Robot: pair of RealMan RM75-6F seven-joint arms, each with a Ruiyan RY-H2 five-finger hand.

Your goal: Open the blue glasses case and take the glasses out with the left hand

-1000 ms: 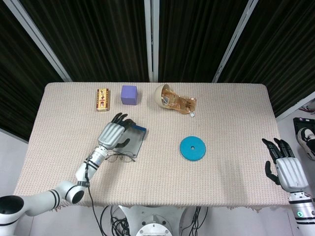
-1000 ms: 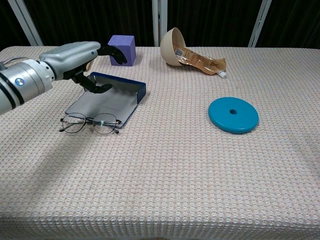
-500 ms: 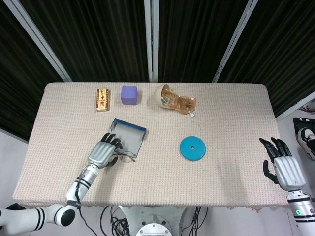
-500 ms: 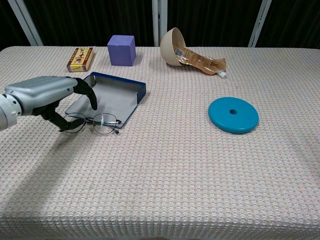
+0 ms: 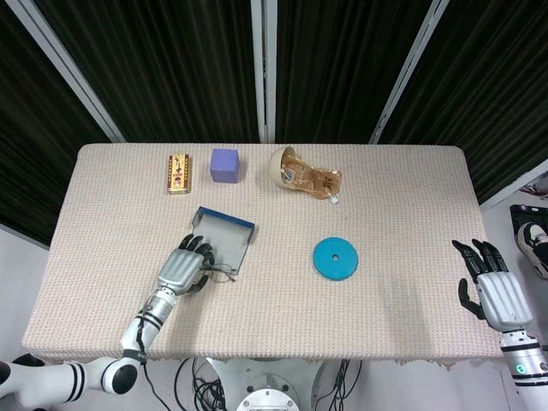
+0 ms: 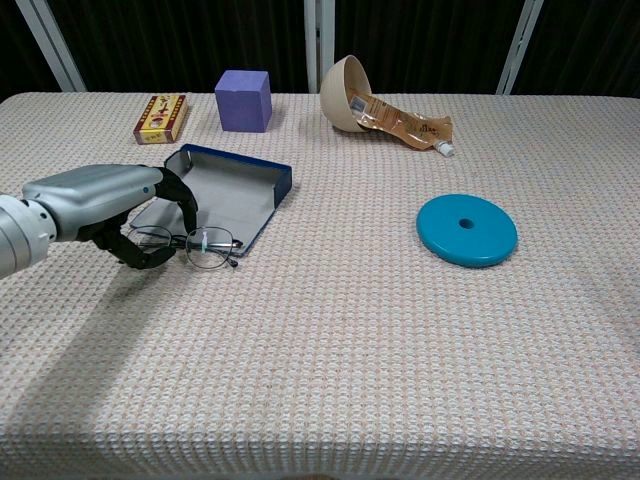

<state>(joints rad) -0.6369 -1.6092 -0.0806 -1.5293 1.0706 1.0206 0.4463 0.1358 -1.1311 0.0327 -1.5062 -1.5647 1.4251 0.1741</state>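
Case (image 6: 222,189) lies open; glasses (image 6: 190,246) sit beside it. Your left hand (image 6: 105,207) curls round them; lift remains.

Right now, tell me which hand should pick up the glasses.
The left hand. Its fingers already curl over the glasses, which lie at the near edge of the open blue glasses case. The right hand hangs off the table's near right corner, past the blue disc.

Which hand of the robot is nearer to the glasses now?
Left. The left hand is right at the glasses, its fingers curled over their left lens. The right hand is at the table's right edge, past the blue disc.
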